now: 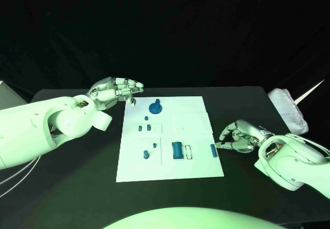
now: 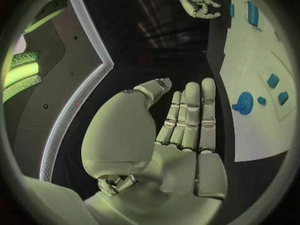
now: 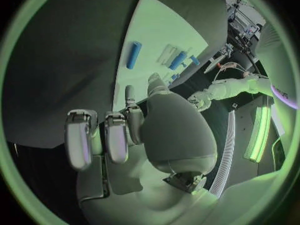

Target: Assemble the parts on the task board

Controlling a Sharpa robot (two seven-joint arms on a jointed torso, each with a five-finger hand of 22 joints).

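Parts (image 1: 178,150) lie scattered on the task board (image 1: 192,119), assembly seemingly barely begun; left hand (image 1: 117,89) and right hand (image 1: 237,137) hover empty, left fingers straight, right fingers curled.

The left arm (image 1: 48,125) reaches in from the left, its hand (image 1: 115,89) raised toward the far side — fingers straight, close together and holding nothing, thumb set apart. The right arm (image 1: 295,160) comes in from the right, nearer the robot; its hand (image 1: 237,137) is raised too, fingers curled loosely inward around nothing.
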